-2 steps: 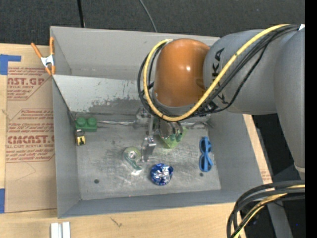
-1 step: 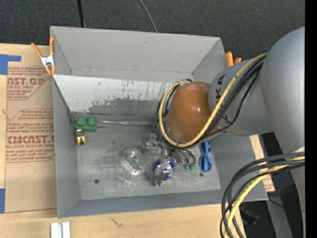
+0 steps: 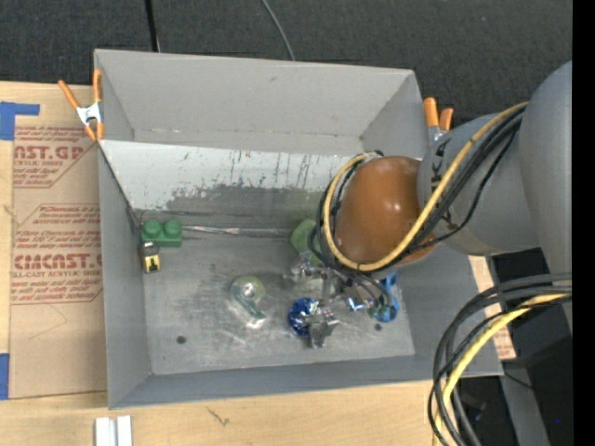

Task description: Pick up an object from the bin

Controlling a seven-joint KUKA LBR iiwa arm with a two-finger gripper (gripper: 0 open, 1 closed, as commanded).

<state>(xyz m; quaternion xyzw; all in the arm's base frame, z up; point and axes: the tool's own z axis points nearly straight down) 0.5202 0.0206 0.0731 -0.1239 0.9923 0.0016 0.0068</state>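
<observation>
The arm (image 3: 521,184) comes in from the right and bends down into the bin (image 3: 121,342). Its wrist is capped by an orange cover (image 3: 376,212), and yellow and black cables (image 3: 437,193) loop round that cover. Below the cover the pincer (image 3: 319,316) hangs low over the bin floor, in the near right part of the bin. Its metal parts are tangled in view with the things beneath it, so I cannot tell whether it is open or closed, nor whether it grips anything.

A blue wad (image 3: 299,319), crumpled and shiny, lies right at the pincer's tip on its left side; whether the two touch I cannot tell. A blue piece (image 3: 386,307) lies just to the right of the pincer, under the edge of the cover. A pale green lump (image 3: 304,235) sits beyond the pincer, toward the back wall and partly behind the cables. A clear cup (image 3: 248,294) lies near the pincer on its left. Well apart, far to the left against the side wall, are a green block (image 3: 161,232) and just in front of it a yellow bit (image 3: 152,263).

The bin floor is scuffed grey metal, and the back wall is streaked. The bin stands on a wooden tabletop (image 3: 279,426), with dark floor (image 3: 372,17) behind it.
</observation>
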